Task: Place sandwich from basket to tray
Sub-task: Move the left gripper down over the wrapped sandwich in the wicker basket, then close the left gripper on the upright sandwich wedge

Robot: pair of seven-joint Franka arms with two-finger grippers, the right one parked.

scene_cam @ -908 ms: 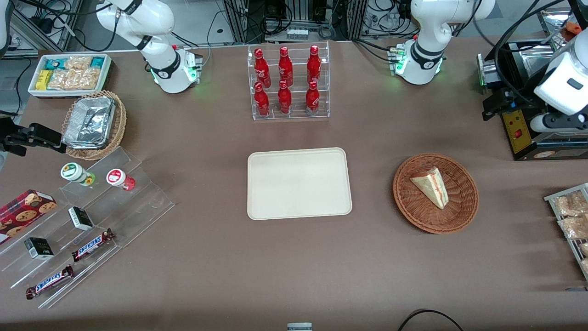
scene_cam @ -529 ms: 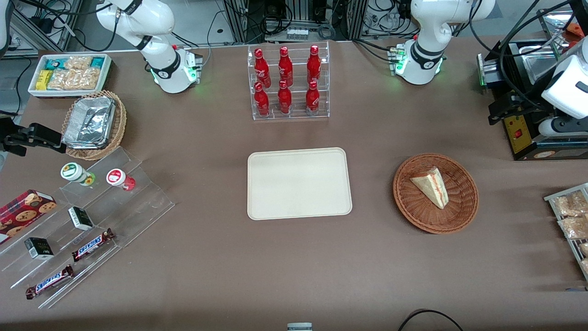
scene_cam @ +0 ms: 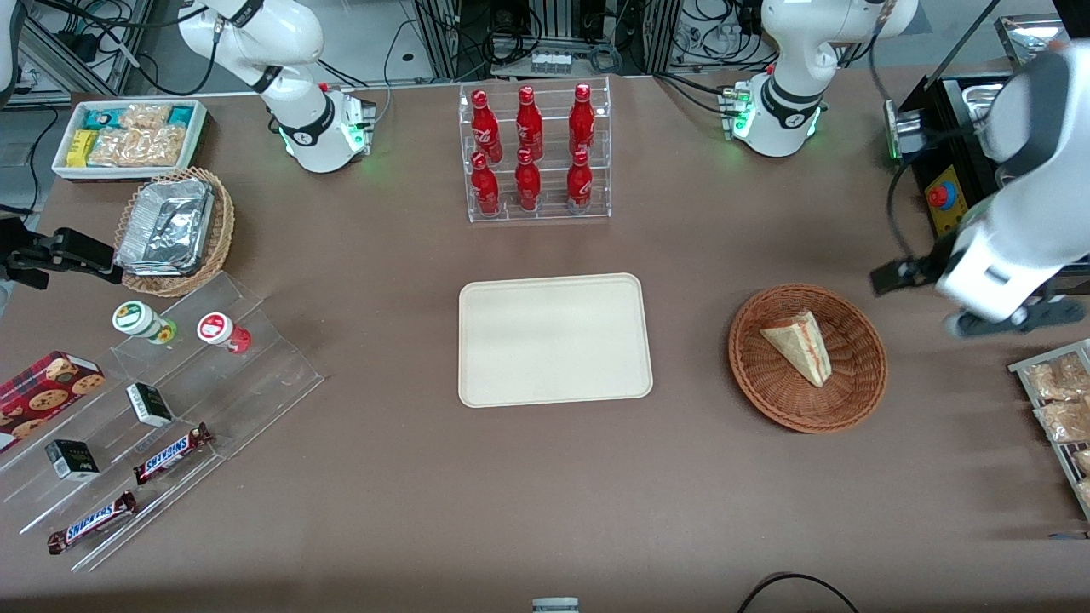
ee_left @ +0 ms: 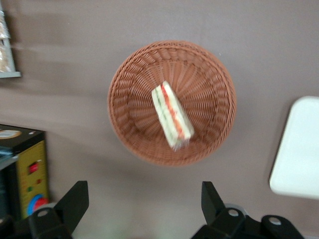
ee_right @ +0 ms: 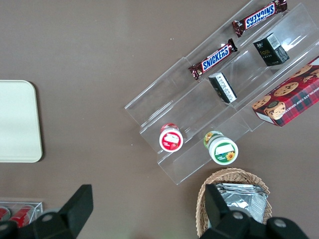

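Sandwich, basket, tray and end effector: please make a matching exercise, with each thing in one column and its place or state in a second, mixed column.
Things:
1. sandwich
2. basket
3. tray
4. end effector

Places or states:
A. bare, nothing on it
B. open, above the table beside the basket
C. lying in the basket
D. on the table, toward the working arm's end

Pairs: 1-C, 2-D, 3-A, 4-B

Six red bottles (scene_cam: 529,153) in clear rack (scene_cam: 538,209), table's robot-side edge; two Snickers bars (scene_cam: 171,452), cookie box (scene_cam: 43,389), foil containers (scene_cam: 166,226) at parked arm's end.
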